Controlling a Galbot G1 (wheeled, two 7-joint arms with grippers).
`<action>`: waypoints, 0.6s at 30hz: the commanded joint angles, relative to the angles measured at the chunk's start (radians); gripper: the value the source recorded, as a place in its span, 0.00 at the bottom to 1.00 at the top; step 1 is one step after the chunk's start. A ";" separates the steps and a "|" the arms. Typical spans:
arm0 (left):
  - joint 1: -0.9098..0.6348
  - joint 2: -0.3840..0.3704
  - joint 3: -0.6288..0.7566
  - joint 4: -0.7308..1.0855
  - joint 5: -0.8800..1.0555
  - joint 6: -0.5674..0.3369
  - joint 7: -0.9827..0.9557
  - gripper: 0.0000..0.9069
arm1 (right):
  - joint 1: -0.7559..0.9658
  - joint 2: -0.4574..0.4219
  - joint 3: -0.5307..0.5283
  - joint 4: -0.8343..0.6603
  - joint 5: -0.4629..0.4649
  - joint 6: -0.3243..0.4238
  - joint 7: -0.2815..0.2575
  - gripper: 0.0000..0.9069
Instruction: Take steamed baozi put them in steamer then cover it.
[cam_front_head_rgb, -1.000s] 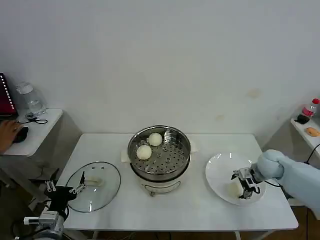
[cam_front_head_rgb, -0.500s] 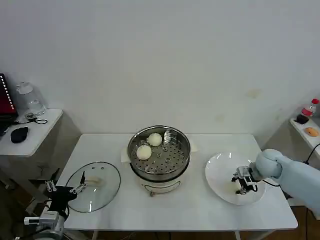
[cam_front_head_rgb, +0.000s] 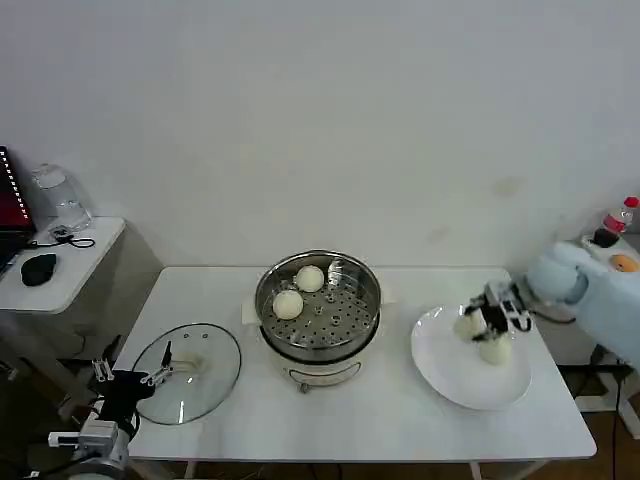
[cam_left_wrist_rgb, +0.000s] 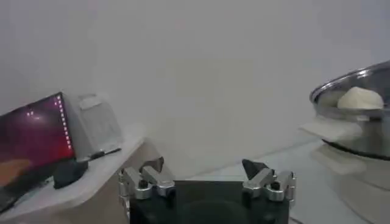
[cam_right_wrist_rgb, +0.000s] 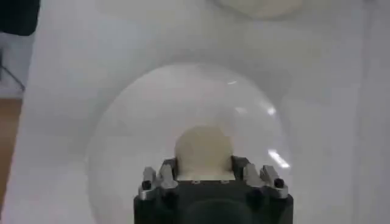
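My right arm reaches in from the table's right edge, forearm angled toward the steamer, with the right gripper raised above the plate. Its fingers pinch one baozi between them, lifted clear of the plate; the bun is round, so I can't give it a long axis. Another bun lies on the plate just below. Two buns sit on the steamer's tray, left side. The cover lies flat on the table's left, handle up. My left gripper is parked high beside the cover, fingers spread.
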 joint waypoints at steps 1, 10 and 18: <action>-0.001 0.001 -0.003 0.000 -0.002 0.000 0.000 1.00 | 0.343 0.110 -0.120 -0.022 0.086 0.026 -0.029 0.73; 0.004 -0.002 -0.023 -0.013 -0.006 0.002 0.000 1.00 | 0.464 0.328 -0.206 -0.017 0.155 0.015 -0.037 0.73; 0.007 -0.007 -0.044 -0.020 -0.007 0.004 -0.001 1.00 | 0.399 0.511 -0.241 -0.018 0.174 0.029 -0.018 0.73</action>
